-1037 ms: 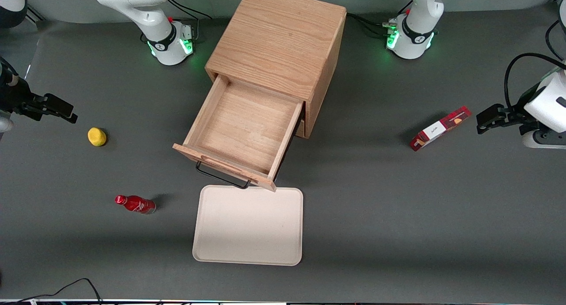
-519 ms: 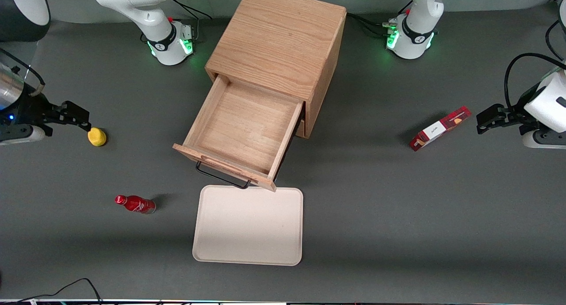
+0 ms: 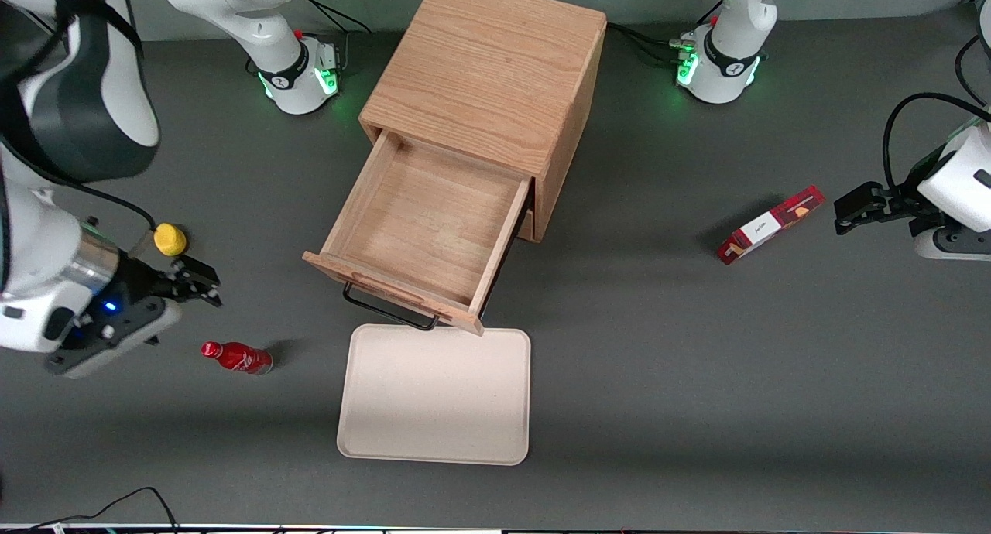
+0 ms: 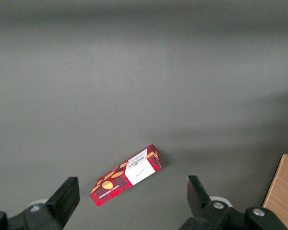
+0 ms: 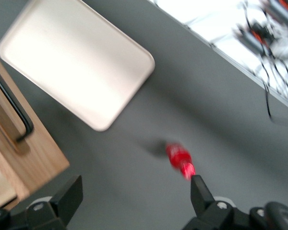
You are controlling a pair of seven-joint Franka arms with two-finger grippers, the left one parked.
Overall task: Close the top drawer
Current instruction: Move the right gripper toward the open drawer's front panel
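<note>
Oak top drawer (image 3: 422,226) is seen pulled fully out of the cabinet (image 3: 488,77), its black handle (image 3: 387,308) facing the tray (image 3: 435,395). From the end effector (image 3: 203,281), held with fingers apart and empty, the drawer front is found toward three o'clock in the front view.

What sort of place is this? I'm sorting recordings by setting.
Probably a robotics lab bench, not a home: a plain grey table carries bolted arm bases, a small wooden cabinet with its top drawer pulled out, and scattered props. The gripper hovers near the red bottle, jaws open.
</note>
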